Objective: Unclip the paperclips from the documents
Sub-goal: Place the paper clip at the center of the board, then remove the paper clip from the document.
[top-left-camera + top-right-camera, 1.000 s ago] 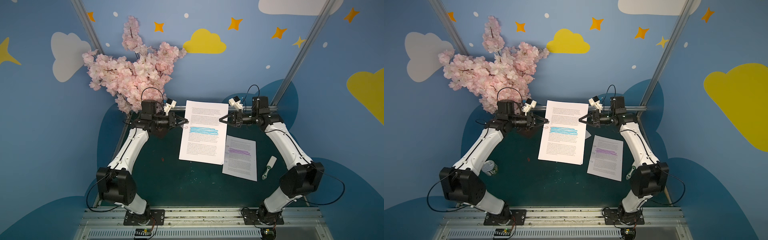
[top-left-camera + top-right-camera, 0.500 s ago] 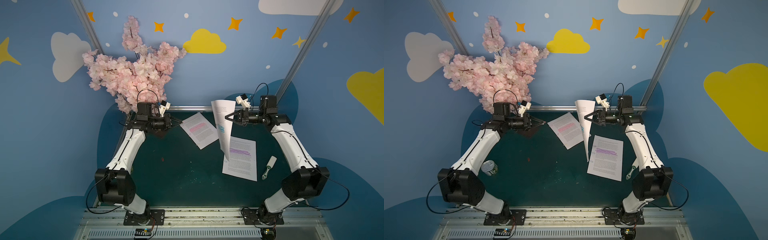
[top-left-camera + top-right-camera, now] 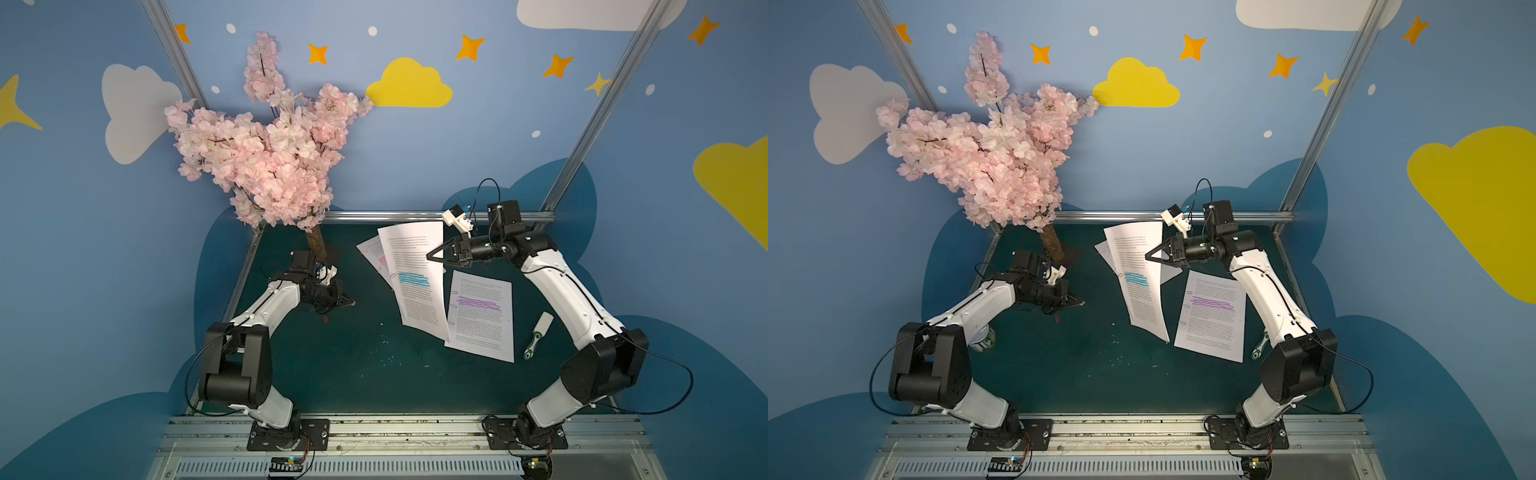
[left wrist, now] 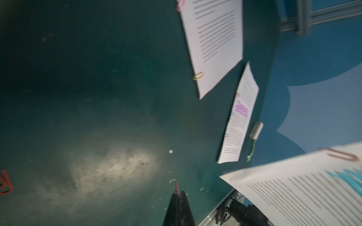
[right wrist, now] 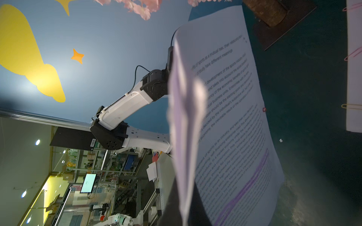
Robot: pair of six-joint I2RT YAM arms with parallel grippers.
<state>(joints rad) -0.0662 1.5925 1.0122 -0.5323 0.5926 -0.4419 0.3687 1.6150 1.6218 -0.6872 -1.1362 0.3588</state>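
Pinching one long edge of a white printed document with a blue highlighter band (image 3: 415, 307), the right gripper (image 3: 429, 257) holds the sheets up off the dark green table mat (image 3: 353, 374), its black fingers (image 3: 442, 251) clamped flat on the paper. The page bows and droops from the fingertips down toward the mat. Seen from the right wrist, the paper runs out from between the tips. A red wire paperclip (image 4: 338, 154) grips the document's opposite edge, the one away from the right fingers.

The left gripper (image 3: 351, 304) hangs low over the mat, well apart from every page, its fingers (image 4: 185, 209) pressed together on a thin red paperclip (image 4: 176, 187) that pokes out just past the tips. A loose red paperclip (image 3: 325, 319) lies on the mat just beside and below those fingers.

A white document with a pink band (image 3: 374, 251) lies flat between the two pairs of fingers, partly hidden behind the raised sheets; a yellow paperclip (image 4: 198, 76) sits on its edge. A white document with a purple band (image 3: 482, 316) rests on the mat near the right fingers, with pale paperclips (image 3: 453, 306) along the edge facing the left fingers. A green-handled white brush (image 3: 538, 338) lies just beyond it, farther from the fingertips. An artificial pink blossom tree (image 3: 270, 153) stands behind the left fingers.
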